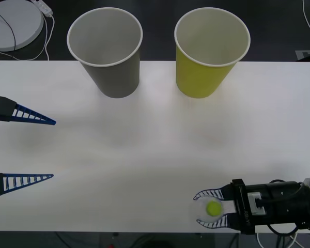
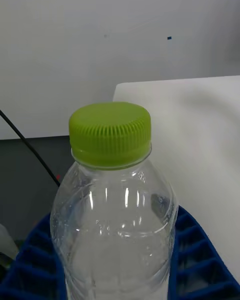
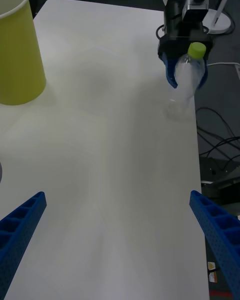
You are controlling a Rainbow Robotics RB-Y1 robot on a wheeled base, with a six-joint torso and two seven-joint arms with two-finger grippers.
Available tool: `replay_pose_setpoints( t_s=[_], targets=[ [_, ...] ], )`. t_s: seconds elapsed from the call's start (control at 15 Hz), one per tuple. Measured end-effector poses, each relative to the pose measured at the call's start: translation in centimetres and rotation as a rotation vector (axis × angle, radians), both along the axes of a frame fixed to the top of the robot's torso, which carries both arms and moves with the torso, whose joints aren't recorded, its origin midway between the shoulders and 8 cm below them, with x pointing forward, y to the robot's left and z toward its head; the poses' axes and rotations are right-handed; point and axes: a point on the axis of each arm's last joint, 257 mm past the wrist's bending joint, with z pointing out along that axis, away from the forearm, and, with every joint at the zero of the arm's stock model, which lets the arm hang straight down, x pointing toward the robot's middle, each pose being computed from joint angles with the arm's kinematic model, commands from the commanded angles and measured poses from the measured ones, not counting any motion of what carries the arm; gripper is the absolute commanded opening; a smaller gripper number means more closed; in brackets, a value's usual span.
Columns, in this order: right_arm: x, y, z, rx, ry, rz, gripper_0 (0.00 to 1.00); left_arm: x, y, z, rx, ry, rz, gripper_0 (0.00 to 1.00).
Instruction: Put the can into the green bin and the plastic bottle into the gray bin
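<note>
The clear plastic bottle with its lime-green cap stands near the table's front right edge. My right gripper is shut on it, the blue fingers curving around its upper body. The left wrist view shows the bottle standing upright in that gripper. The gray bin stands upright at the back left of centre, the green bin upright to its right. My left gripper hangs open over the table's left side, holding nothing. The can is out of view.
The white table ends just beyond the bottle, with cables on the floor past that edge. A round white device with a cord lies behind the table's back left. The green bin stands far from my left fingers.
</note>
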Motion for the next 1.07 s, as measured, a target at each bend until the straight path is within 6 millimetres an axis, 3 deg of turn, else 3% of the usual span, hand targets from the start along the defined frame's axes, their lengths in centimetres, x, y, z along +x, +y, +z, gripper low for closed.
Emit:
replay_pose_setpoints(
  t_s=[0.53, 1.07],
  targets=[
    [0.3, -0.6, 0.5, 0.007, 0.004, -0.013, 0.0, 0.0, 0.0, 0.0, 0.0, 0.0, 0.0, 1.0],
    [0.6, -2.3, 3.3, 0.067, 0.014, -0.025, 0.0, 0.0, 0.0, 0.0, 0.0, 0.0, 0.0, 1.0]
  ],
)
